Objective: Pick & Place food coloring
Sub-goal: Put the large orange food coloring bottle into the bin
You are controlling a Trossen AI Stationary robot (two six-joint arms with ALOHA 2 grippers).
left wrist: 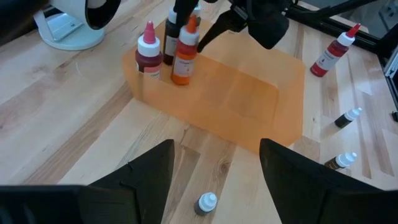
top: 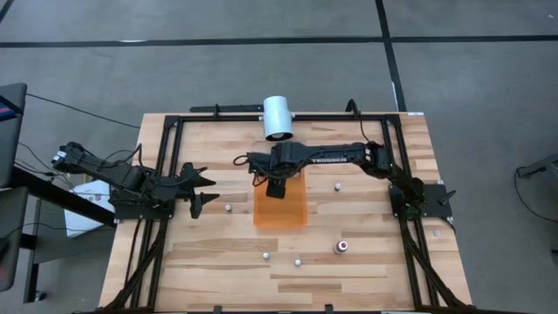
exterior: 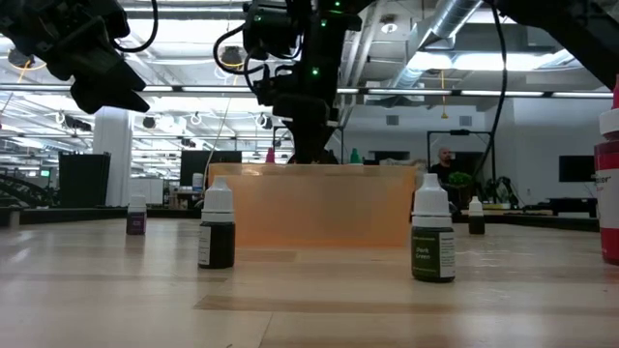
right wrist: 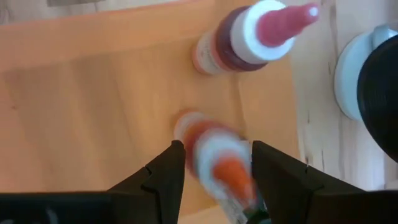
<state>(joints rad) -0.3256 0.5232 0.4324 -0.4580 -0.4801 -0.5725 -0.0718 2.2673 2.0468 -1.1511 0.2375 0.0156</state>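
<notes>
I'm seeing three bottles (left wrist: 177,46) standing on the mat (left wrist: 249,99) at its far end, near the cylinder (top: 278,117); other bottles (top: 296,261) are standing scattered around the table (top: 375,279).

- "TROSSEN" in pale capitals runs along the forearm of the right arm (top: 336,158), read in the high view; it sits on the dark link that stretches over the worktop
- A dark label on the bottle (exterior: 432,230) standing nearest in the low view carries two short pale lines; they seem to read "Dark Green", though the letters are small and not certain
- The red bottle (exterior: 608,188) at the edge of the low view has dark print on its white label band; too cut off to read
- The labels on the other bottles carry print too small or blurred to read in any view
</notes>
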